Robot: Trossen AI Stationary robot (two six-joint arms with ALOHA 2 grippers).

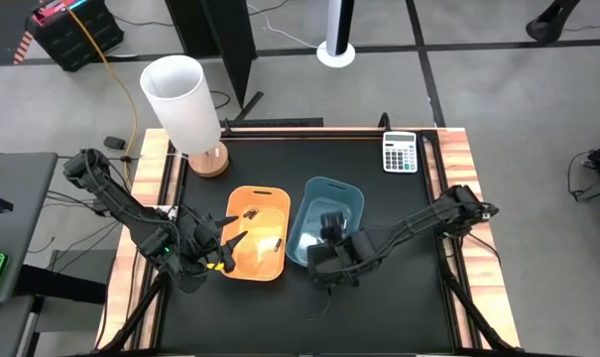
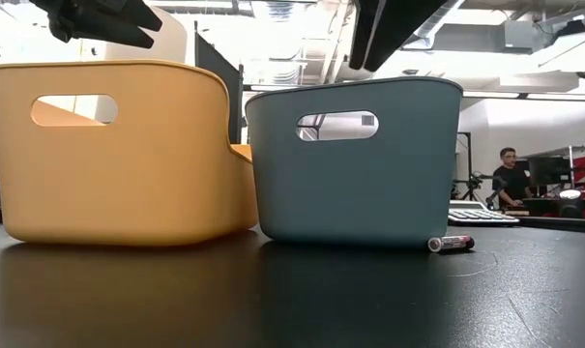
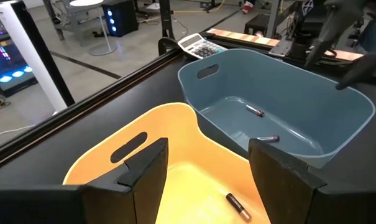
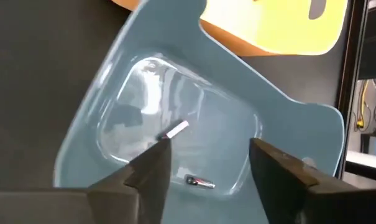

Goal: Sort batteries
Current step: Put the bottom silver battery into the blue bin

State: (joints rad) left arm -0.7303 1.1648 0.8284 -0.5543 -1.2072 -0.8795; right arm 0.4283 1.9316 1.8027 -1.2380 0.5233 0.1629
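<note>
An orange bin and a blue bin stand side by side in the middle of the black table. My left gripper hovers open and empty over the orange bin's near left part. A dark battery lies on that bin's floor. My right gripper hovers open and empty over the blue bin's near end. Two batteries lie on the blue bin's floor. They also show in the left wrist view. One more battery lies on the table against the blue bin's base.
A calculator lies at the table's far right corner. A tall white cylinder on a round wooden base stands at the far left corner. A person sits in the room beyond the table.
</note>
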